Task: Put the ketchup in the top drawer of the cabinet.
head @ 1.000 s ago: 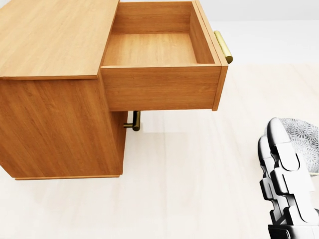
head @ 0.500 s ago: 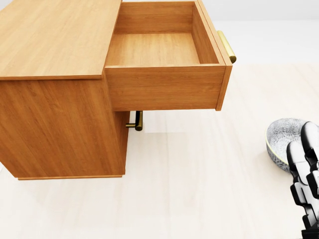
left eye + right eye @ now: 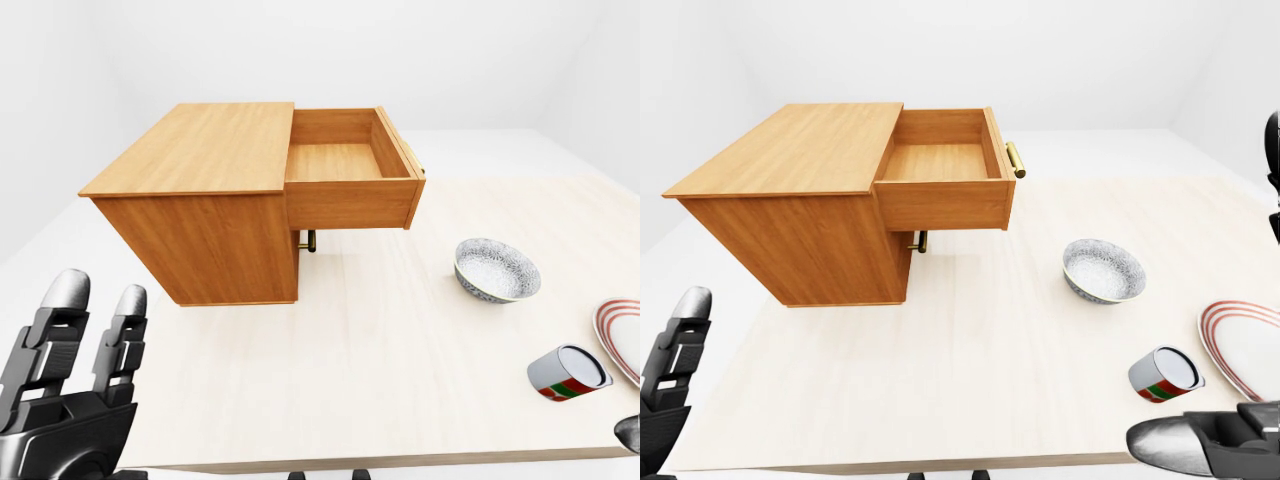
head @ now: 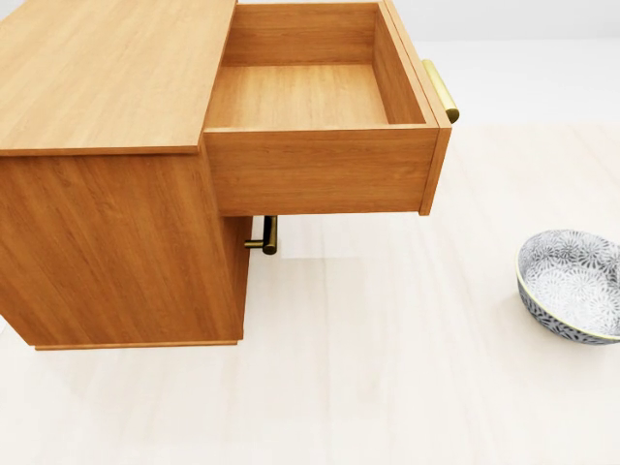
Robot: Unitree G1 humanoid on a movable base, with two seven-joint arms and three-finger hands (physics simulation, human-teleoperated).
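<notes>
Cabinet (image 3: 200, 215) stands on the pale table (image 3: 350, 380), toward 10 o'clock in the left-eye view. Top drawer (image 4: 310, 97) pulled fully out, its brass handle (image 4: 441, 90) at the drawer's 3 o'clock edge in the head view; the inside shows bare wood only. A second brass handle (image 4: 263, 235) shows under the drawer, on the lower front.

Patterned bowl (image 3: 497, 269) sits at about 3 o'clock from the cabinet, well apart from it. Farther toward 5 o'clock in the left-eye view stands a mug with a small handle — white, red and green, open end facing up. Just beside it at 3 o'clock, the rim of a red-striped plate (image 3: 1245, 345), cut by the frame edge.

Left hand (image 3: 75, 385) at 7 o'clock in the left-eye view, fingers (image 3: 125, 325) extended upright and spread — wide, holding nothing. Right hand (image 3: 1215, 440) at 5 o'clock in the right-eye view, only partly in frame, near the mug but apart from it; its grip cannot be told
</notes>
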